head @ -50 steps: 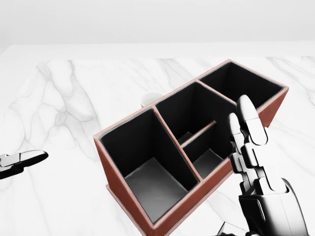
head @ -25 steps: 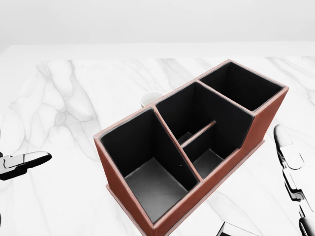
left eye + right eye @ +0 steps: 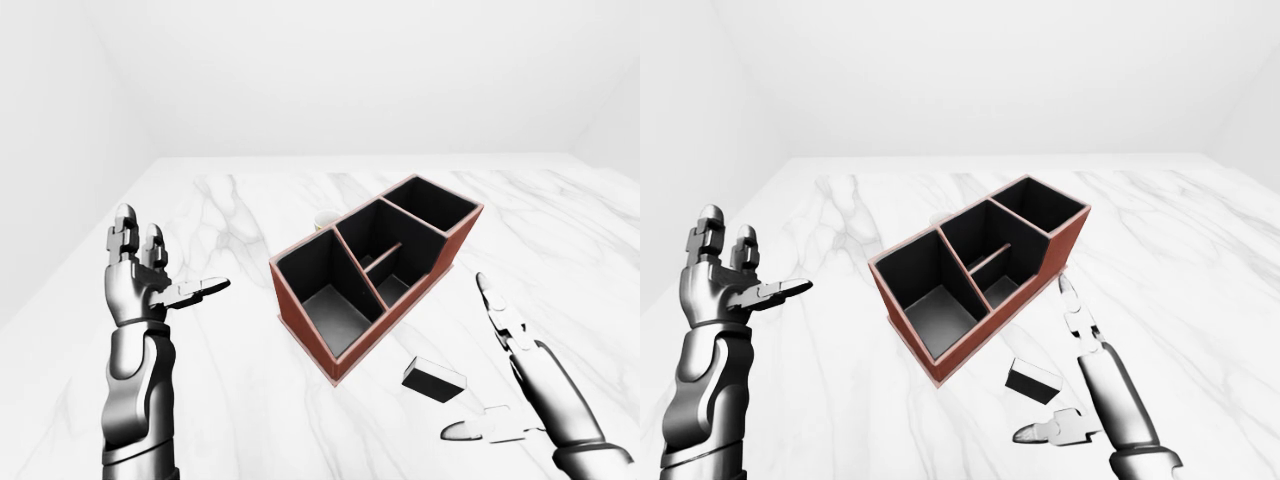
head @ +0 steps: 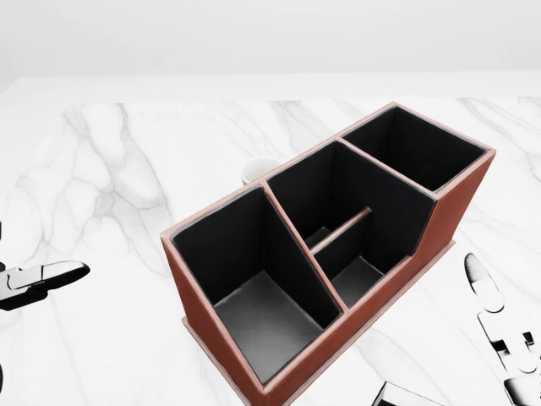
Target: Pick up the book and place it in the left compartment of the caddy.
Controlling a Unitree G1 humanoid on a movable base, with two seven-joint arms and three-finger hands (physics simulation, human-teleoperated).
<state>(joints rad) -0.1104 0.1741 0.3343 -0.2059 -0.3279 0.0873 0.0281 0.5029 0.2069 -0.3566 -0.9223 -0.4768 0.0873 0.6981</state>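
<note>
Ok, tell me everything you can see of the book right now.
The book is a small dark block with a pale upper face, lying flat on the white marble table, below the caddy in the left-eye view and apart from its red-brown wall. Neither hand grips it: the right hand is open beside it, thumb low to its right, fingers pointing up. The head view shows only one corner of it, at the bottom edge.

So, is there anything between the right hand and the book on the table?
Nothing visible. The book lies on the table just left of the open right hand, with only bare marble between them. The caddy stands above the book in the left-eye view, not in the gap.
</note>
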